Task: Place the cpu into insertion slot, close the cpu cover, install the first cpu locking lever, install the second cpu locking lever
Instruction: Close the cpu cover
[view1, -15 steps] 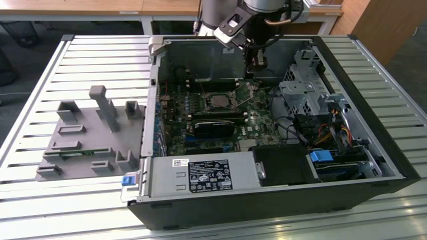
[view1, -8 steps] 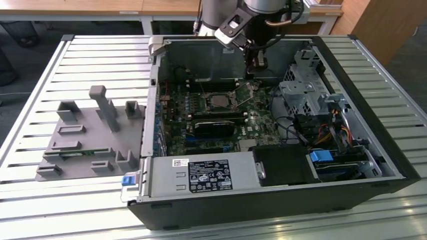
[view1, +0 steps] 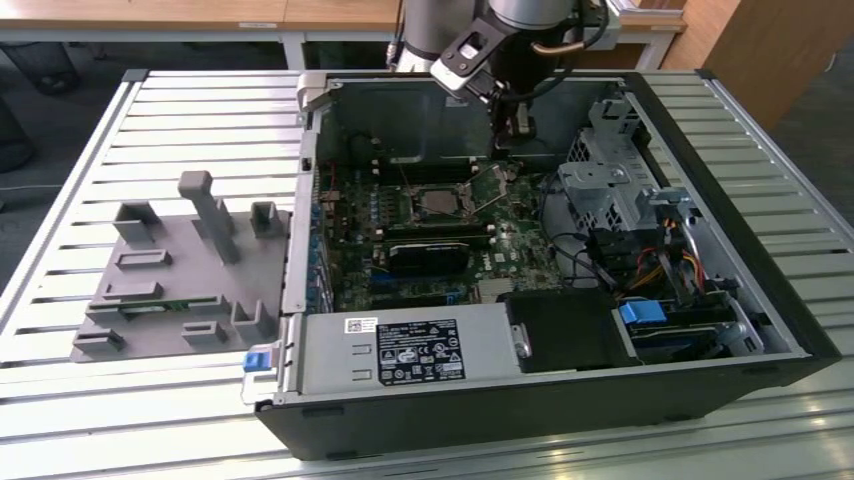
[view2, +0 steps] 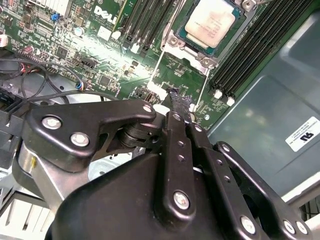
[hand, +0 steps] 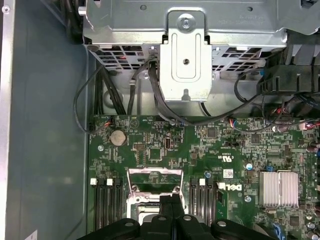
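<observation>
The cpu (view2: 210, 22), a square chip with a silvery top, lies in the insertion slot (view2: 175, 41) on the green board; in the exterior view the cpu (view1: 438, 203) sits mid-case. The cpu cover (hand: 150, 172), a thin metal frame with a window, stands swung open off the socket, on the side facing my gripper. My gripper (view2: 177, 102) is shut, its black fingertips (hand: 170, 200) pressed together just off the cover's (view2: 161, 65) free edge. Whether they touch it I cannot tell. In the exterior view the gripper (view1: 514, 130) hangs near the case's back wall.
Long black memory slots (view2: 250, 50) flank the socket. A metal drive cage (view1: 607, 190) with cables fills the exterior view's right, the power supply (view1: 400, 350) sits in front, and a grey fixture tray (view1: 187, 270) lies outside on the slatted table. A finned heat sink (hand: 279, 187) stands nearby.
</observation>
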